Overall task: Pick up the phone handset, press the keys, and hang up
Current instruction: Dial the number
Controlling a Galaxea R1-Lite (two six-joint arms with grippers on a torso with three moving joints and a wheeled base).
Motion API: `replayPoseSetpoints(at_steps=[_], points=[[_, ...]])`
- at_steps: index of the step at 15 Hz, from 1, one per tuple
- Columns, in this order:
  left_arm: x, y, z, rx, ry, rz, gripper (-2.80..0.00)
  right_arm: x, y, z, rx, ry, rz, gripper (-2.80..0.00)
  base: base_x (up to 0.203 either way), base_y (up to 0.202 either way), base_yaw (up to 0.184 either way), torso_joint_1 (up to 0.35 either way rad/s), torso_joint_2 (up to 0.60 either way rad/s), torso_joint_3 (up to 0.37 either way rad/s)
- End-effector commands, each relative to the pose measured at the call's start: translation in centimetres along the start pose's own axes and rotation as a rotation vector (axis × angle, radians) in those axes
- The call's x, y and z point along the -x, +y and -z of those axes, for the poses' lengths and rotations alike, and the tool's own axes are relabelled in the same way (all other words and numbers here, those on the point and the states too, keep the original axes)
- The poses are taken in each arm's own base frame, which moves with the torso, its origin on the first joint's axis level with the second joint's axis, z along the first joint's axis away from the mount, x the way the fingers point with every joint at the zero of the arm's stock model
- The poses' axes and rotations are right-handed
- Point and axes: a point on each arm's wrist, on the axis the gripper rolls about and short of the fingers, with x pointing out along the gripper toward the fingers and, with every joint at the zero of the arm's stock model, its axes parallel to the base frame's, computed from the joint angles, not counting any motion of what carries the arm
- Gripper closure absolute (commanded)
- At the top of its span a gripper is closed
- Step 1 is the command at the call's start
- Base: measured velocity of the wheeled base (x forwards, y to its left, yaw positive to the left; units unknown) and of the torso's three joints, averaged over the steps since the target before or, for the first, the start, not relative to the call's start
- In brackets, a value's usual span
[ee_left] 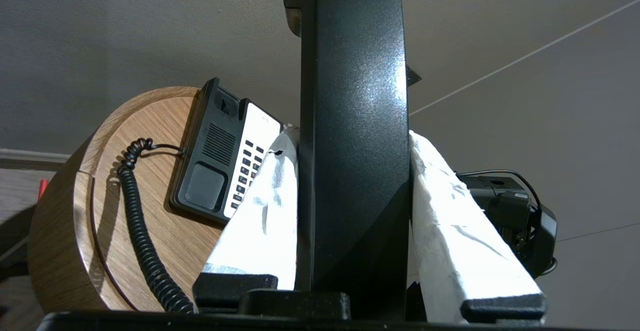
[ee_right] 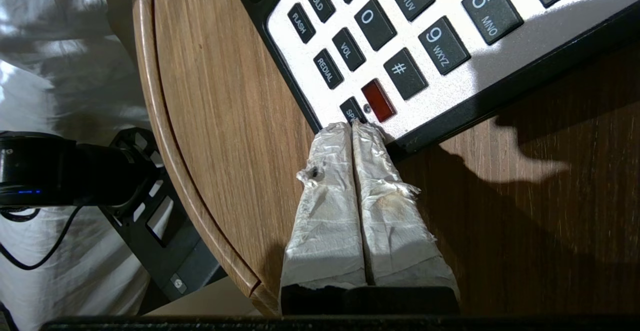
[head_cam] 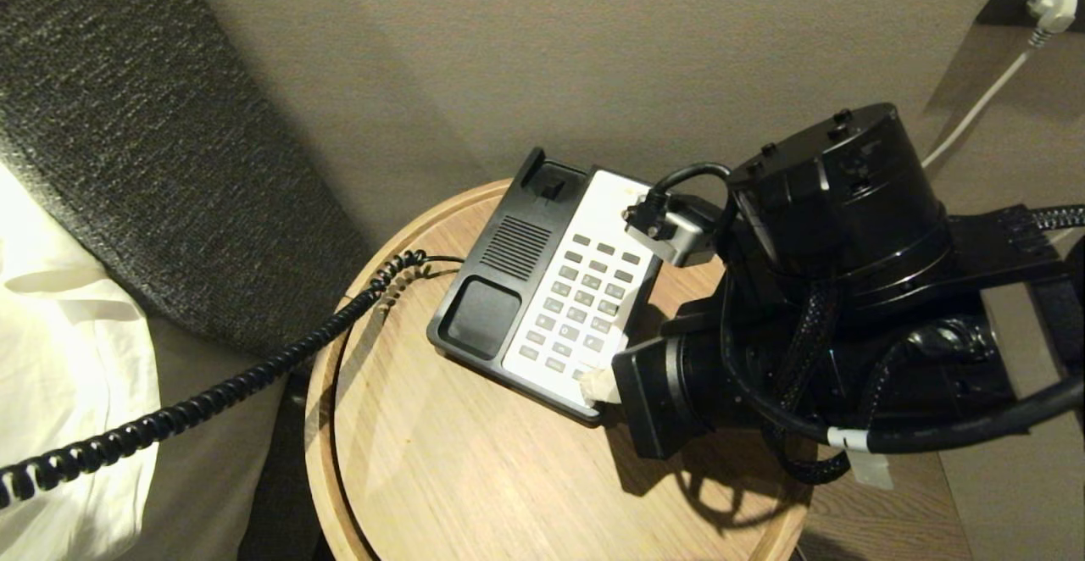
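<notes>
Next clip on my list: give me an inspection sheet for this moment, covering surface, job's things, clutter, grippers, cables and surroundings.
Surface: round wooden side table with a raised rim.
Job's things: phone handset off its cradle, held upright away from the table; phone base on the table, cradle empty, keypad exposed.
Clutter: nothing seen.
Grippers: left gripper shut on the phone handset, padded fingers on either side; right gripper shut, tips together at the keypad's bottom edge by the speaker key.
Cables: coiled cord runs from the phone base off the table's left edge; white cable from a wall plug.
Surroundings: beige wall, dark textured headboard, white bedding.
</notes>
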Motion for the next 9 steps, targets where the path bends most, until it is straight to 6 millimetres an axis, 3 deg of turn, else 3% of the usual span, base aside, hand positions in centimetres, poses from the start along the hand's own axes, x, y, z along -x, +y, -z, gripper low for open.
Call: replayPoseSetpoints(at_steps=[1,9], points=[[0.01,0.0,-0.01,0.004,-0.001,-0.001,0.0,0.19,0.04,-0.04,-0.002,-0.005,-0.002,0.0,0.0,0.0,0.0,0.0,0.0,0.0],[0.06,0.03,0.04,0.003,0.001,0.0,0.0,-0.63,-0.22,-0.12,-0.005,-0.007,0.013,0.0,0.0,0.0,0.0,0.0,0.0,0.0]])
